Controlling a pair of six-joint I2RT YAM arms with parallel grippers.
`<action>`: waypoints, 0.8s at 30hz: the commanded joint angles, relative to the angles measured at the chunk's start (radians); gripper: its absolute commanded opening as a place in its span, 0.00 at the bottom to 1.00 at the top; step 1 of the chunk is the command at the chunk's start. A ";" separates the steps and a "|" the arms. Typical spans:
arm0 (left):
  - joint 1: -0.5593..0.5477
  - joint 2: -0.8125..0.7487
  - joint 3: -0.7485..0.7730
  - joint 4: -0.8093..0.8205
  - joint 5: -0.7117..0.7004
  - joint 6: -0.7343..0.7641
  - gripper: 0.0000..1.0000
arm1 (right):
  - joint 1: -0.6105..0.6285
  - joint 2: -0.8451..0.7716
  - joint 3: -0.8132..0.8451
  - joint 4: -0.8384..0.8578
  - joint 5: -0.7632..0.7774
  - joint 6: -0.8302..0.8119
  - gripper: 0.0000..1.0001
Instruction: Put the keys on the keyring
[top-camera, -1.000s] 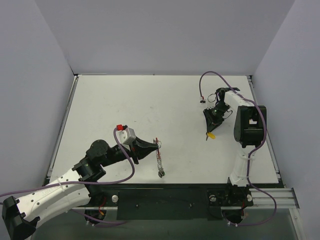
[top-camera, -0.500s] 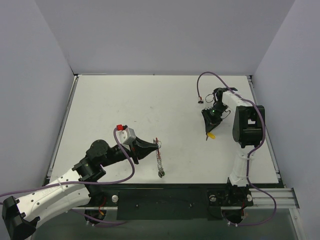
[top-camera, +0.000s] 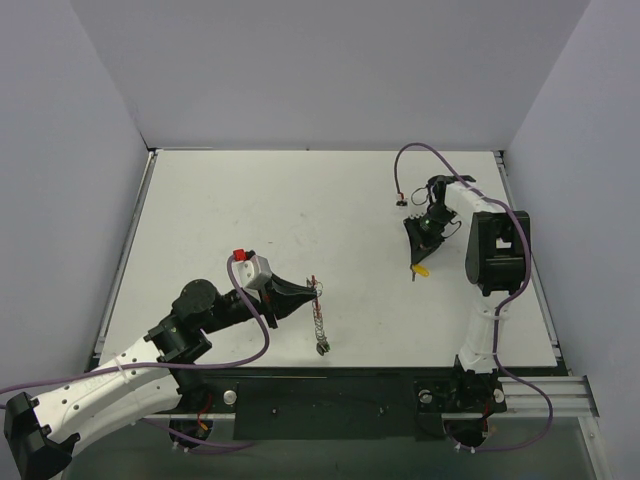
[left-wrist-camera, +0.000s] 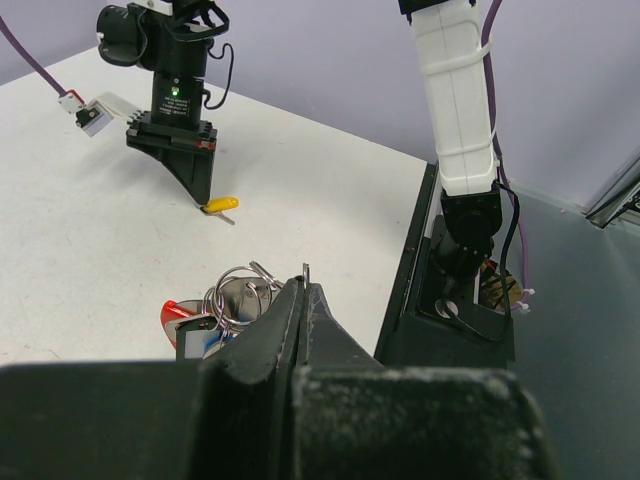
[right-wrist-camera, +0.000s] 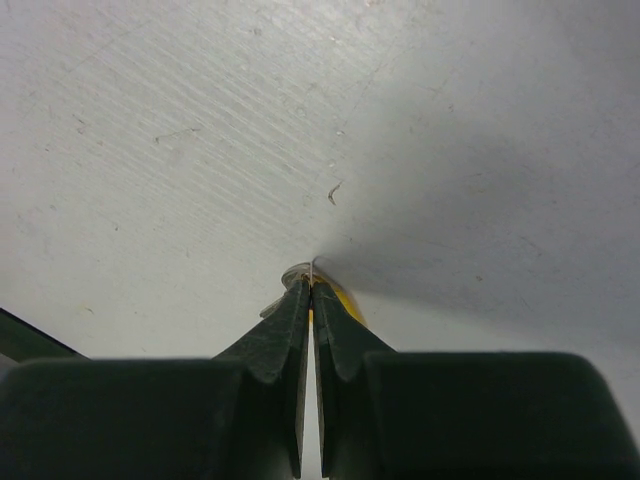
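Yellow key (left-wrist-camera: 220, 205) numbers one, keyring (left-wrist-camera: 240, 285) also one

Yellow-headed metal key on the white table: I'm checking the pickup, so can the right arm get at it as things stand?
Probably yes. The right gripper stands at the yellow-headed metal key, jaws shut, tips against it, with only bare white table around it. Whether it grips the key is unclear.

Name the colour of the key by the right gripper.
The key is yellow, clearest in the left wrist view.
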 joint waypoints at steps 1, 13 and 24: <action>0.000 -0.017 0.025 0.039 -0.008 -0.008 0.00 | -0.020 -0.056 -0.024 -0.016 -0.077 -0.043 0.00; -0.005 0.016 0.051 0.088 0.009 -0.010 0.00 | -0.092 -0.367 -0.188 0.029 -0.408 -0.270 0.00; -0.014 0.114 0.146 0.135 0.039 0.076 0.00 | -0.118 -0.686 -0.269 0.029 -0.622 -0.344 0.00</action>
